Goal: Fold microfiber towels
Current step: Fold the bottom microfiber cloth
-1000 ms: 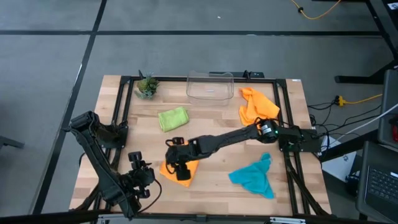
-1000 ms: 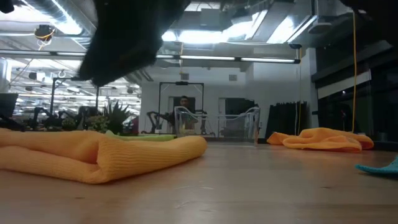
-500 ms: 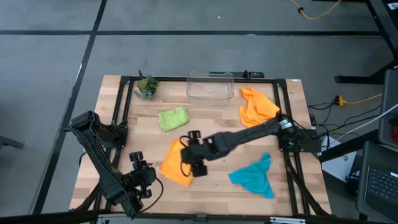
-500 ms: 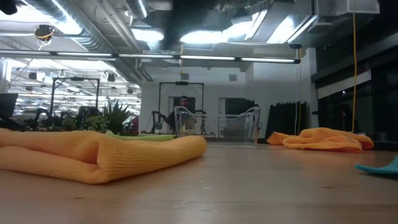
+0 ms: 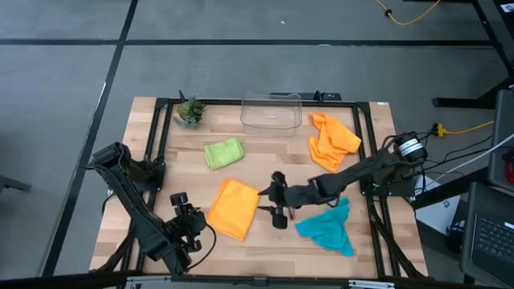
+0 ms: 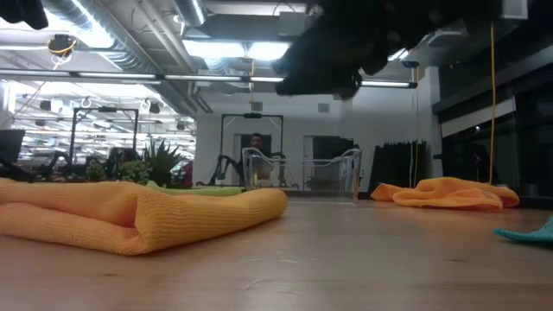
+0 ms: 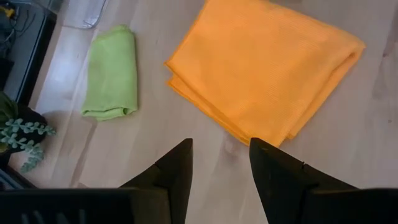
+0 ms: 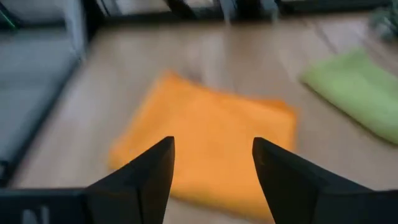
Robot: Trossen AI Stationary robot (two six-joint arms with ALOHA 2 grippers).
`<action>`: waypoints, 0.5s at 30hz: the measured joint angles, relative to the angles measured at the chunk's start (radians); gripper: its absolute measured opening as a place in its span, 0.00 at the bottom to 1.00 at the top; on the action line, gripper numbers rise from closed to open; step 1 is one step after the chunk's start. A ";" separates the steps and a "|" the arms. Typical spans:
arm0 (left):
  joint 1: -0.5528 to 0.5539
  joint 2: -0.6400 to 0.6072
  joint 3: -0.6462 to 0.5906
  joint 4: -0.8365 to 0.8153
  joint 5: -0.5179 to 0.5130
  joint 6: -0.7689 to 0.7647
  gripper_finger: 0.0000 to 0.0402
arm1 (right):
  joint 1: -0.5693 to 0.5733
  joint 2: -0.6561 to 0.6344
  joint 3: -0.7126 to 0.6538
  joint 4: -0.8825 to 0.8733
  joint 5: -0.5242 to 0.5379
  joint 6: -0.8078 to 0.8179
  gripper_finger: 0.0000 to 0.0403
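A folded orange towel [image 5: 233, 208] lies flat on the table at front centre, also in the left wrist view [image 7: 267, 68] and the right wrist view [image 8: 205, 143]. A folded lime green towel [image 5: 223, 152] lies behind it. A crumpled orange towel [image 5: 331, 138] lies at the far right and a crumpled teal towel [image 5: 328, 227] at the near right. My right gripper [image 5: 270, 201] hovers open just right of the folded orange towel. My left gripper [image 5: 193, 218] stands open at that towel's left, its fingers [image 7: 180, 168] short of the towel's edge.
A clear plastic bin [image 5: 271, 111] stands at the table's far edge, with a small potted plant [image 5: 189, 111] at the far left. Bare wood [image 5: 273, 156] lies between the towels. In the low view a person shows in the room far behind the bin.
My right gripper has drawn back from over the folded orange towel toward the table's right edge and has tipped toward level. The orange towel stays folded where it was, now fully uncovered.
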 joint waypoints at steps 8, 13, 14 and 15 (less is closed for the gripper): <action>0.028 0.000 0.000 0.002 0.000 0.005 0.38 | 0.016 0.247 -0.001 0.416 0.078 0.027 0.55; 0.033 0.000 0.000 0.003 0.000 0.004 0.38 | 0.016 0.416 0.186 0.412 0.272 0.023 0.55; 0.033 0.000 0.000 0.005 0.000 0.004 0.38 | 0.016 0.442 0.221 0.418 0.325 0.022 0.55; 0.033 0.000 0.000 0.005 0.000 0.003 0.38 | 0.016 0.466 0.253 0.420 0.372 0.023 0.55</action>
